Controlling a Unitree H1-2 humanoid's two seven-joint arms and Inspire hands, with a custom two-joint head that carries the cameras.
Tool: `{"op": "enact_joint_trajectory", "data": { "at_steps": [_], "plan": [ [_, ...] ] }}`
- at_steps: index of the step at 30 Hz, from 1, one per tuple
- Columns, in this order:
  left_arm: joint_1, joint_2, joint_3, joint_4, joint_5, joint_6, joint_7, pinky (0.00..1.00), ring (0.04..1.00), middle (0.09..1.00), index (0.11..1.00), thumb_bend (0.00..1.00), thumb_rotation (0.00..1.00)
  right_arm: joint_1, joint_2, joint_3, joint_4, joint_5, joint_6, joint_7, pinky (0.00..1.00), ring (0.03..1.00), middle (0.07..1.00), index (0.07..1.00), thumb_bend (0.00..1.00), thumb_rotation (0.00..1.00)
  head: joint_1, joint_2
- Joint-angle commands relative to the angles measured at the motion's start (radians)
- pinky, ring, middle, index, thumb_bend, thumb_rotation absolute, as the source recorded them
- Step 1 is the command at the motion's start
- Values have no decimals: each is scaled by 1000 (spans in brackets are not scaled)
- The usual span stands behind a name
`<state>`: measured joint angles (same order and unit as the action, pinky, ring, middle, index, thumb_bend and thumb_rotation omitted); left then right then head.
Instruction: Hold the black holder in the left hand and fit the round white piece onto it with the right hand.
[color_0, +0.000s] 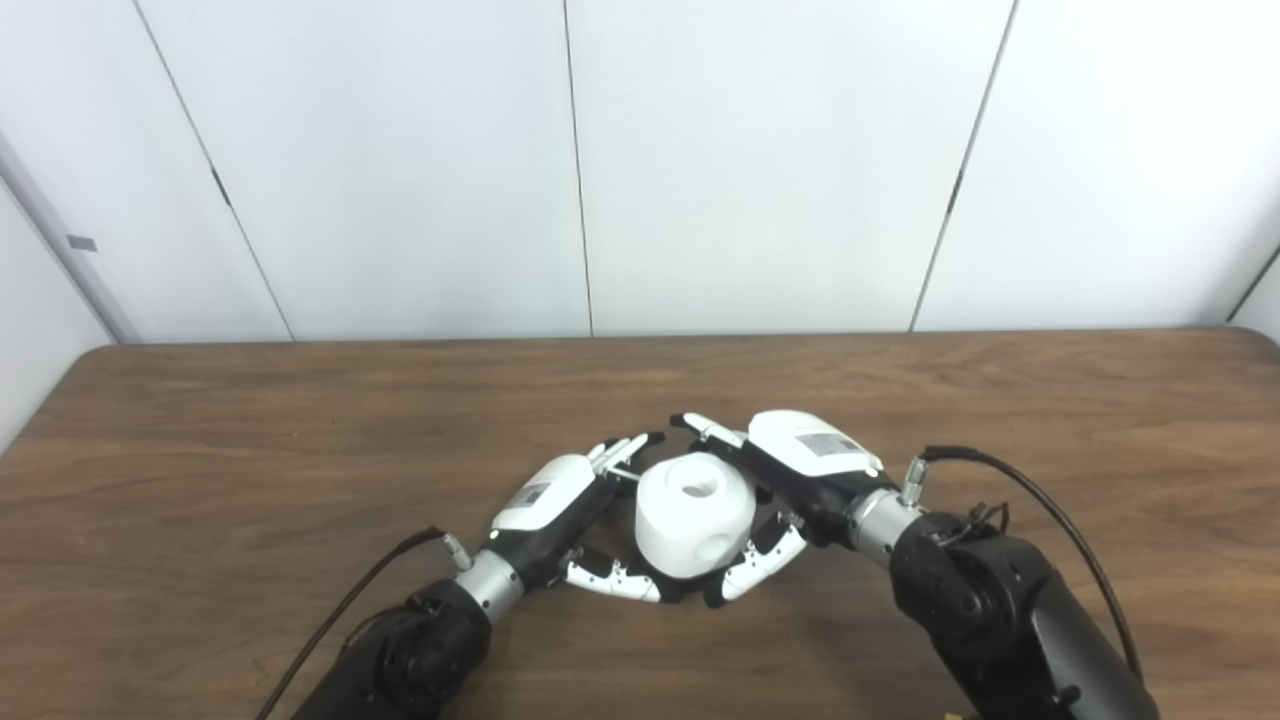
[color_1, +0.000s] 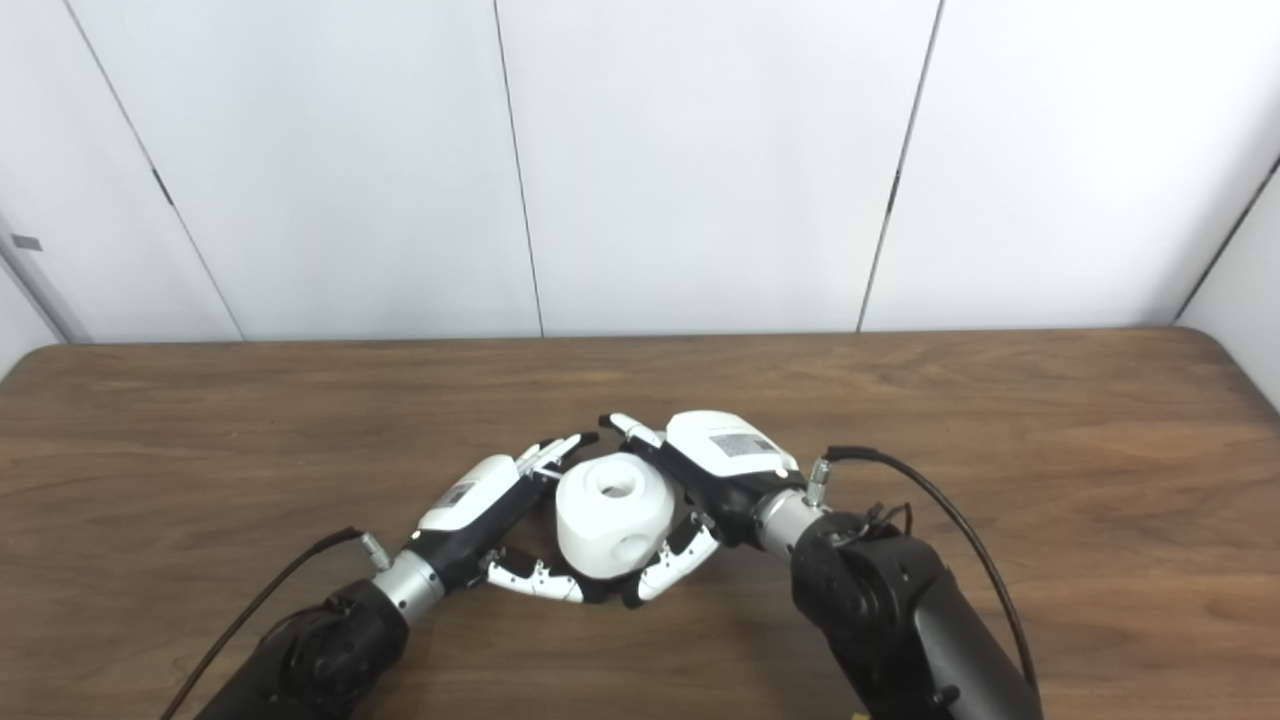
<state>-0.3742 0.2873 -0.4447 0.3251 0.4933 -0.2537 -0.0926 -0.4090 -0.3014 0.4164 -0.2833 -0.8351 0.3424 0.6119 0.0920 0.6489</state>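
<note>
1. White wall panels (color_0: 760, 160) with dark vertical seams stand behind a brown wood-grain table (color_0: 250, 450) that fills the lower half of both views.
2. Both black arms enter from the bottom edge and meet near the table's middle, each with a dark cable looping off its wrist.
3. Round white piece (color_0: 694, 515): a rounded block with a circular hole in its top face and a smaller recess low on its near side. It sits between the two hands, at or just above the table surface; contact with the table cannot be confirmed.
4. Left hand (color_0: 560, 505): against the piece's left side, fingers (color_0: 625, 452) reaching round the far edge and the thumb curled under the near edge. Closed around the piece.
5. Right hand (color_0: 800, 470): against the piece's right side, fingers (color_0: 705, 428) over the far edge and the thumb beneath the near edge. Likewise clasping the piece.
6. Black holder: not distinguishable in either view; whatever lies under the piece is hidden by the thumbs.
</note>
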Motion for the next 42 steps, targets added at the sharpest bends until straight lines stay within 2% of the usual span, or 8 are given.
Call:
{"op": "enact_joint_trajectory", "data": {
  "at_steps": [1, 15, 22, 26, 28, 33, 38, 42],
  "plan": [
    [35, 9, -37, 24, 33, 49, -84, 1000, 1000, 997, 484, 524, 61, -29, 1, -22, -38, 7, -8, -13, 557, 768, 877, 966, 869, 309, 0, 1],
    [31, 14, -36, 36, 38, 44, -77, 1000, 1000, 997, 484, 524, 61, -26, -71, -160, -97, 111, 36, 19, 655, 815, 895, 1000, 923, 295, -3, 5],
    [30, 15, -34, 40, 41, 40, -69, 1000, 1000, 993, 484, 524, 60, -21, -117, -215, -98, 199, 32, 3, 601, 789, 889, 996, 923, 228, -1, 3],
    [30, 18, -32, 33, 36, 44, -74, 1000, 1000, 994, 484, 524, 61, 3, -83, -293, -75, 278, 19, -85, 570, 743, 844, 883, 820, 41, 0, -2],
    [30, 18, -29, 33, 33, 44, -74, 1000, 1000, 995, 484, 524, 61, 17, -65, -325, -50, 309, -11, -144, 528, 677, 795, 803, 771, 6, 0, -3],
    [31, 19, -25, 27, 23, 44, -78, 1000, 1000, 994, 484, 524, 60, 37, -23, -396, 35, 438, -84, -248, 483, 616, 746, 741, 726, 25, 0, -2],
    [32, 22, -22, 21, 20, 49, -81, 1000, 1000, 995, 484, 524, 60, 50, 68, -495, 98, 638, -53, -301, 595, 614, 735, 723, 737, 64, 2, -1],
    [34, 26, -23, 20, 24, 45, -80, 1000, 1000, 994, 484, 524, 60, 56, 101, -516, 130, 698, -50, -336, 553, 646, 739, 738, 731, 123, 2, -1]
  ]
}}
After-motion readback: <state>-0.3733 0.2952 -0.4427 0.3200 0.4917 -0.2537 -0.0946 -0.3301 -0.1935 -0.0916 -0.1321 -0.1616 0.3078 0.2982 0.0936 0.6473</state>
